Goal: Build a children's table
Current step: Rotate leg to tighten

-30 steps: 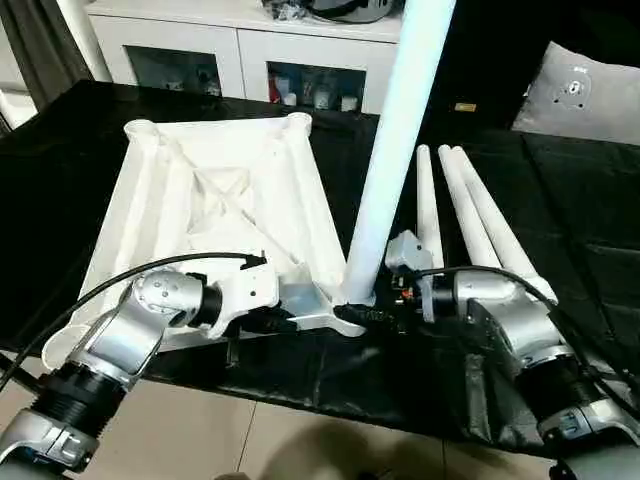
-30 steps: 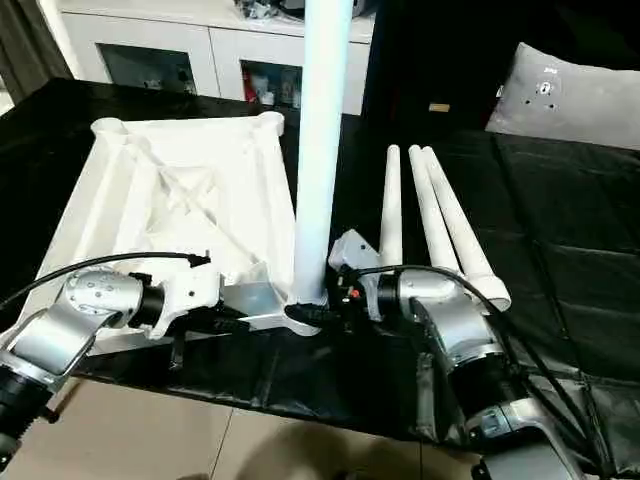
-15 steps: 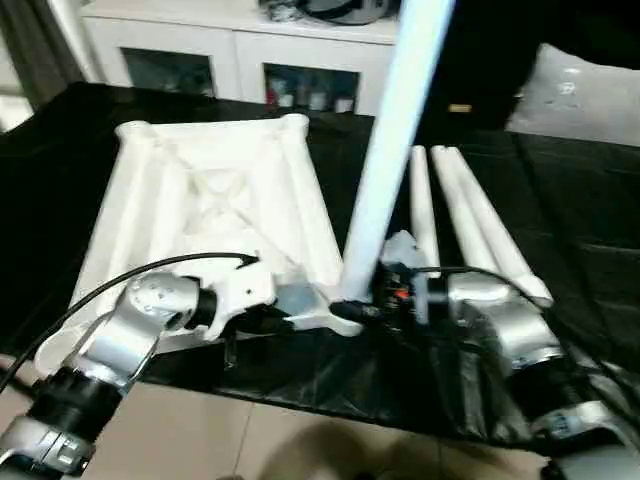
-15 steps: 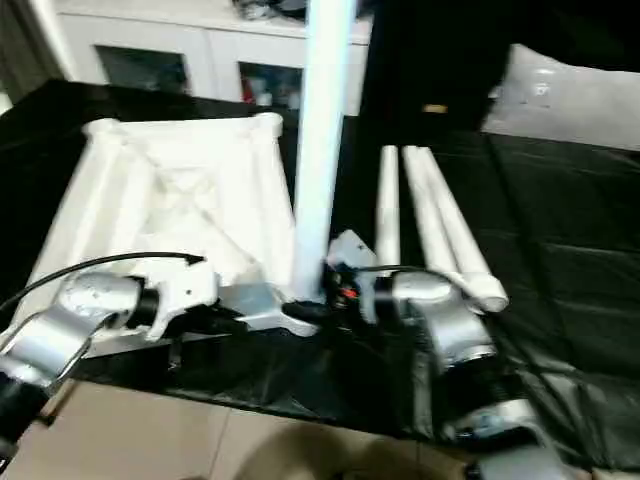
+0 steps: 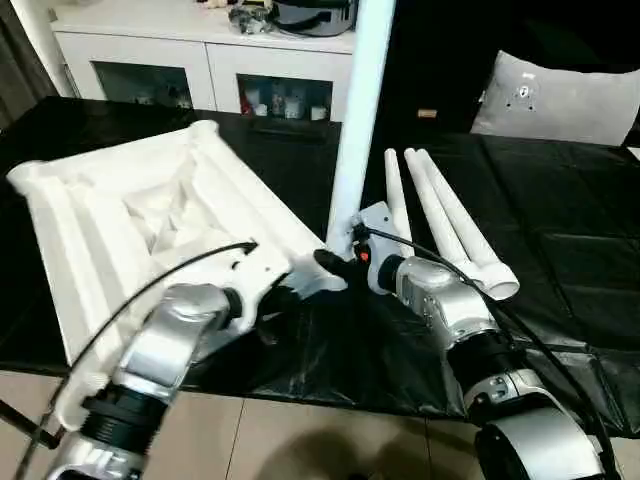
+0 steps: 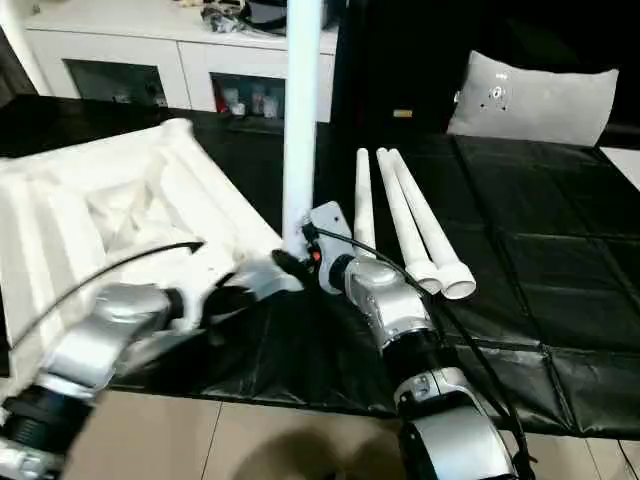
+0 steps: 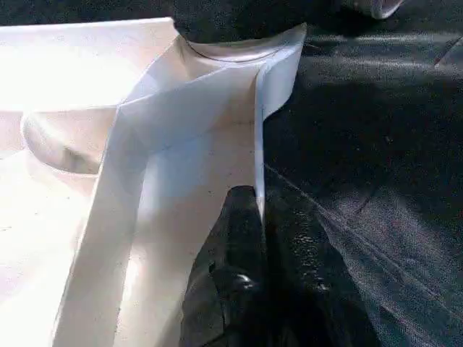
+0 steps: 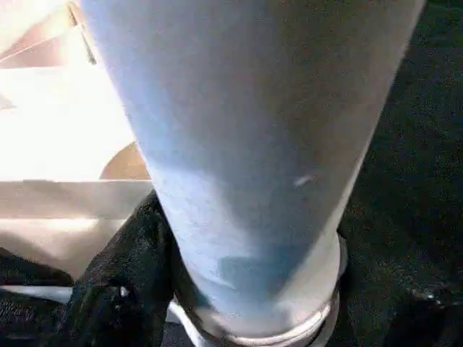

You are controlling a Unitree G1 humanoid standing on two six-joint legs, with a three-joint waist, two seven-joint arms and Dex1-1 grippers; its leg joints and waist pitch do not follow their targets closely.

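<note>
The white table top [image 5: 130, 210] lies upside down on the left, ribs up. One white leg [image 5: 358, 110] stands upright in its near right corner socket. My right gripper [image 5: 338, 264] is shut on the base of that leg [image 8: 246, 144], a black finger [image 8: 119, 289] pressed to its side. My left gripper [image 5: 290, 292] is shut on the top's rim beside the same corner; the thin rim [image 7: 257, 173] runs down between its black fingers [image 7: 235, 267]. Three more white legs [image 5: 440, 215] lie side by side to the right.
Everything rests on a black cloth-covered surface [image 5: 560, 260] whose front edge runs just below my forearms, with tiled floor [image 5: 300, 440] beneath. A white cabinet with glass doors [image 5: 200, 60] stands behind. A grey cushion [image 5: 550, 95] lies at the back right.
The table top has turned about its near right corner, its far end swinging left, away from the lying legs. The leg now stands more upright. The head view has also shifted.
</note>
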